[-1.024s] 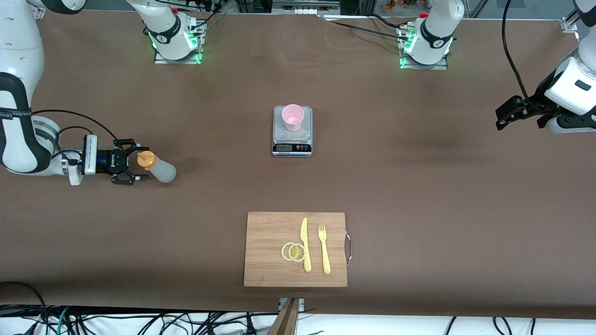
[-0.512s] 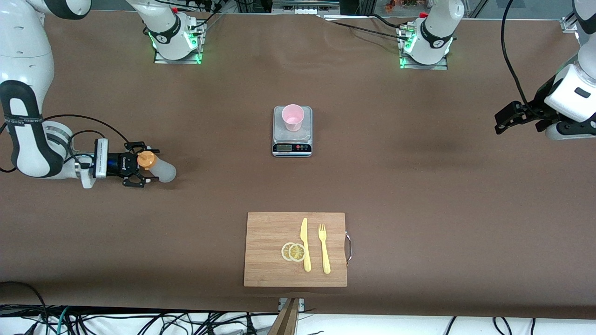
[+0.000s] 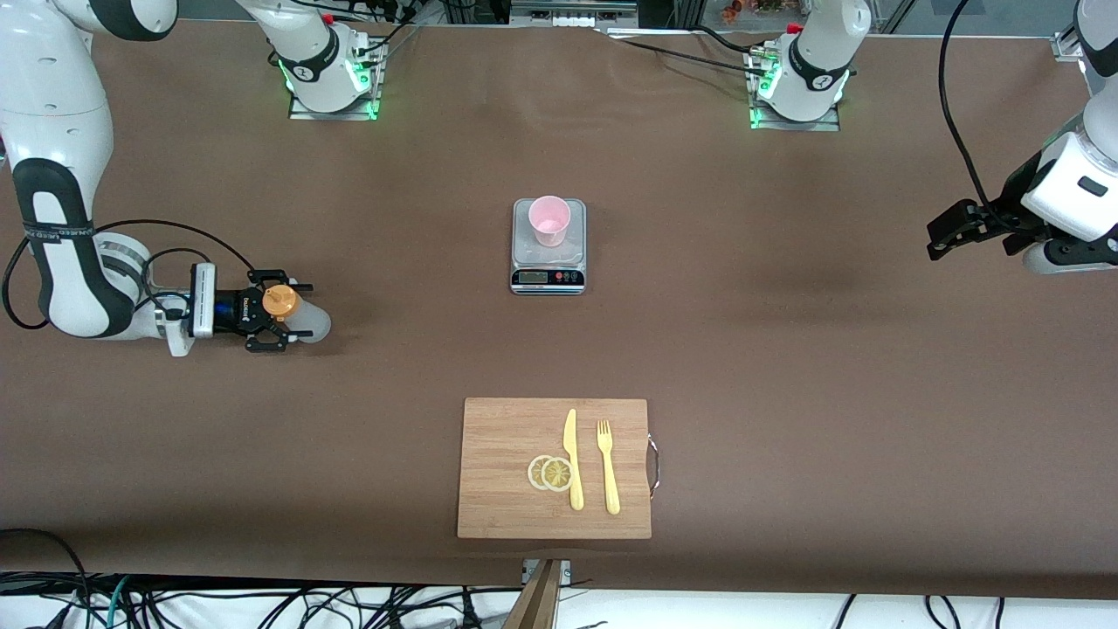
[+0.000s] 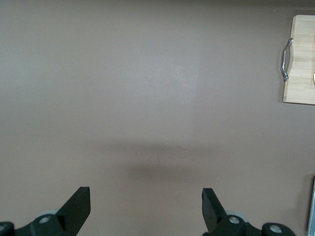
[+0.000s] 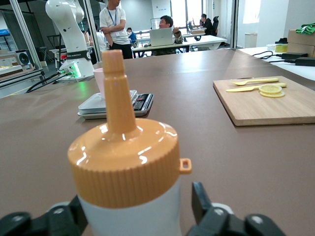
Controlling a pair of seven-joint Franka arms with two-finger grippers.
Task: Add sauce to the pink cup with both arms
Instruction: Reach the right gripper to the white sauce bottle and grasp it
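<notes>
The scene is evenly and brightly lit from above, and the brown table (image 3: 786,349) is shown without harsh contrast. Only soft, faint shadows are cast: a dim patch is seen on the table in the left wrist view, and a weak one beside the sauce bottle (image 3: 301,321) in the front view. Green glow is given off at the two arm bases (image 3: 332,83). In the right wrist view, white glare is reflected on the orange cap (image 5: 125,162), daylight is admitted through windows in the background, and the distant people and desks are rendered slightly soft.
</notes>
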